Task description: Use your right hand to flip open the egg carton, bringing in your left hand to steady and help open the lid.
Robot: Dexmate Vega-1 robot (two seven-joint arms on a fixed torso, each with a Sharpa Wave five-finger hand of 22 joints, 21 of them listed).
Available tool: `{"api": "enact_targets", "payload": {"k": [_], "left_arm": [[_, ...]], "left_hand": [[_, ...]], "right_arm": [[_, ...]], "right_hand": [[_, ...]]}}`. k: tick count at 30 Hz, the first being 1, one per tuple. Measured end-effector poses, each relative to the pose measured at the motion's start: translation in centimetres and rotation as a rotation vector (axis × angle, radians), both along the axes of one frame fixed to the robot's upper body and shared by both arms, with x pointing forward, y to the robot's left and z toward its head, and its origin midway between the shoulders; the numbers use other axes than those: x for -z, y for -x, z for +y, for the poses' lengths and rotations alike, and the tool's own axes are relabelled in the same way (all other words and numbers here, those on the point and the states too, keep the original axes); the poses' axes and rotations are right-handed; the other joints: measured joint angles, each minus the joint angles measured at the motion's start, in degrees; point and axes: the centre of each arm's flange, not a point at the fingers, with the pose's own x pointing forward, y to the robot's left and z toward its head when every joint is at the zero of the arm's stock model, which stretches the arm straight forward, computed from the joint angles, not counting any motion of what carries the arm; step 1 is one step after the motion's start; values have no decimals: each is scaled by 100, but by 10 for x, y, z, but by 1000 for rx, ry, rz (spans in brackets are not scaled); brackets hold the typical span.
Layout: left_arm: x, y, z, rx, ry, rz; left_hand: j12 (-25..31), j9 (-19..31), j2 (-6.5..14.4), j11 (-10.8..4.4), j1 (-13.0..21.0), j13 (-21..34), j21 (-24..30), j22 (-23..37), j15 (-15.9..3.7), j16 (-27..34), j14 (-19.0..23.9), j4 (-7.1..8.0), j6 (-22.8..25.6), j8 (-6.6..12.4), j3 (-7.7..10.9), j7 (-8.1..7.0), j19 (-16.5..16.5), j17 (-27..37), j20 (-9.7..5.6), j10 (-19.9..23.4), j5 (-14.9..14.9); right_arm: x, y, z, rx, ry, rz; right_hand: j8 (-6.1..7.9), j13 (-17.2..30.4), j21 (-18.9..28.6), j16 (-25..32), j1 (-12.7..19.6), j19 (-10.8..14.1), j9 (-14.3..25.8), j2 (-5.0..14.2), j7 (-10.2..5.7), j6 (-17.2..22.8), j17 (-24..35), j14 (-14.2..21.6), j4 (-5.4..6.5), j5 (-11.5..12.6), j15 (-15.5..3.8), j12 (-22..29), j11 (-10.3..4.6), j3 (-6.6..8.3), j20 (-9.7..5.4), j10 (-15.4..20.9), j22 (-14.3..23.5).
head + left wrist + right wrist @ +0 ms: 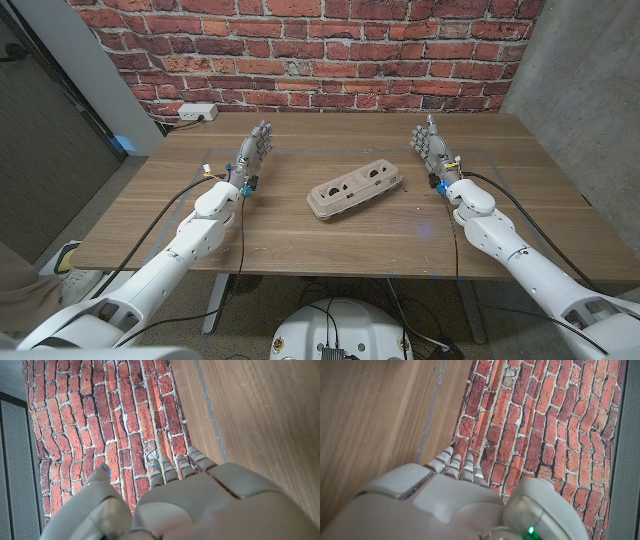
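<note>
The carton (pixel 356 189) lies shut and skewed at mid-table, between the two hands and well apart from both. Farther back, the left hand (pixel 253 150) and right hand (pixel 432 143) each stand with fingers straight and together, holding nothing, near the table's (pixel 300 245) far side before the brick wall (pixel 330 60). I judge the reach is not yet begun: the right hand should come in to the lid's free long edge and lift from under it, while the left presses the base down so the carton doesn't slide.
</note>
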Motion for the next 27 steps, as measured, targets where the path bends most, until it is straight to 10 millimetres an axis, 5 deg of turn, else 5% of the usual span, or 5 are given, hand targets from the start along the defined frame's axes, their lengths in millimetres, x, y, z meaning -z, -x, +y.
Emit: {"api": "enact_targets", "payload": {"k": [21,27], "left_arm": [[3,5,2,-7,4,13],[4,8,6,-2,-1,14]], "left_hand": [[23,-1,37,21,36,-1,0,-1,0,0,0,0,63,44,-1,-1,-1,0,0,21,0],[23,-1,37,21,36,-1,0,-1,0,0,-1,0,63,44,-1,-1,-1,-16,0,20,0]], "right_arm": [[-5,3,9,5,47,-13],[-7,8,15,7,78,-27]], "right_hand": [[0,4,-2,0,108,10,-1,-5,-1,-1,-1,-52,-24,0,10,0,0,24,-53,0,-1],[0,4,-4,-23,376,-22,-1,-46,-24,-23,-1,-256,-186,21,-14,0,-39,90,-84,-40,-1]]}}
